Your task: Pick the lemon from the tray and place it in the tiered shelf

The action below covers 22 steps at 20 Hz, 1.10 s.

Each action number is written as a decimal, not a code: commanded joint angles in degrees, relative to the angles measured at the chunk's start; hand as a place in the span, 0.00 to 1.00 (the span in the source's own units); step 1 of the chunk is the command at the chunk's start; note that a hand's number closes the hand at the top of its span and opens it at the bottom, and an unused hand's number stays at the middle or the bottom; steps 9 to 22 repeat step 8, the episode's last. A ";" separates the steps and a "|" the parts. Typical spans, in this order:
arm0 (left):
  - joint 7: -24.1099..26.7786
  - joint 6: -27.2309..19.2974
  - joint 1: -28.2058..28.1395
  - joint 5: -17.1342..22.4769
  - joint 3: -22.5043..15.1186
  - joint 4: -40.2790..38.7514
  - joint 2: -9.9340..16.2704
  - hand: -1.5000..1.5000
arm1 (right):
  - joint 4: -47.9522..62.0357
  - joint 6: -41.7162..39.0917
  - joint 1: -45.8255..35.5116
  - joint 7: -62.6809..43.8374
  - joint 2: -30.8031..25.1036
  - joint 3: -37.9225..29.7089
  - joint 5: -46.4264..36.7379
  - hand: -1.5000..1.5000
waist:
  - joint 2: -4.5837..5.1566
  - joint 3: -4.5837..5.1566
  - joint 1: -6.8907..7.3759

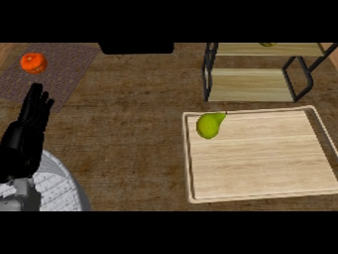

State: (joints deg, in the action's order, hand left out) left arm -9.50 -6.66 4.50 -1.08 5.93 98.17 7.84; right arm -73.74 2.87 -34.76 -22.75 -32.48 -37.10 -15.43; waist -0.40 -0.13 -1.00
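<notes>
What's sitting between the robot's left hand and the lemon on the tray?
Nothing. In the head view, only bare wooden counter and the tray rim separate the open left hand from the lemon.

Dark wooden counter (128, 144) with a woven mat (62, 69).

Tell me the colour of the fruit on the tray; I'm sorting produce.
Yellow-green, seen in the head view: the lemon.

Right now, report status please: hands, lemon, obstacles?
Left hand open, resting at left. Right hand not in view. Lemon in tray corner nearest tiered shelf. Nothing between.
</notes>
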 commanded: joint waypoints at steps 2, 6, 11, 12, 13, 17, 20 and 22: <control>-1.02 -0.51 -1.22 -1.45 -0.74 0.68 -0.32 0.50 | -7.99 -7.82 10.86 1.42 -2.05 -5.44 8.50 0.00 | 0.18 0.12 0.22; 1.46 1.87 -2.72 0.75 0.41 -0.75 -0.02 0.50 | -9.06 -10.44 15.46 3.57 -2.58 -8.01 12.40 0.00 | 0.29 0.13 0.63; 0.28 1.47 2.27 0.54 1.77 -3.25 1.07 0.50 | -3.83 -9.83 12.02 2.89 -6.50 -8.40 13.56 0.00 | 0.41 0.13 0.90; 0.28 1.47 2.27 0.54 1.77 -3.25 1.07 0.50 | -3.83 -9.83 12.02 2.89 -6.50 -8.40 13.56 0.00 | 0.41 0.13 0.90; 0.28 1.47 2.27 0.54 1.77 -3.25 1.07 0.50 | -3.83 -9.83 12.02 2.89 -6.50 -8.40 13.56 0.00 | 0.41 0.13 0.90; 0.28 1.47 2.27 0.54 1.77 -3.25 1.07 0.50 | -3.83 -9.83 12.02 2.89 -6.50 -8.40 13.56 0.00 | 0.41 0.13 0.90; 0.28 1.47 2.27 0.54 1.77 -3.25 1.07 0.50 | -3.83 -9.83 12.02 2.89 -6.50 -8.40 13.56 0.00 | 0.41 0.13 0.90; 0.28 1.47 2.27 0.54 1.77 -3.25 1.07 0.50 | -3.83 -9.83 12.02 2.89 -6.50 -8.40 13.56 0.00 | 0.41 0.13 0.90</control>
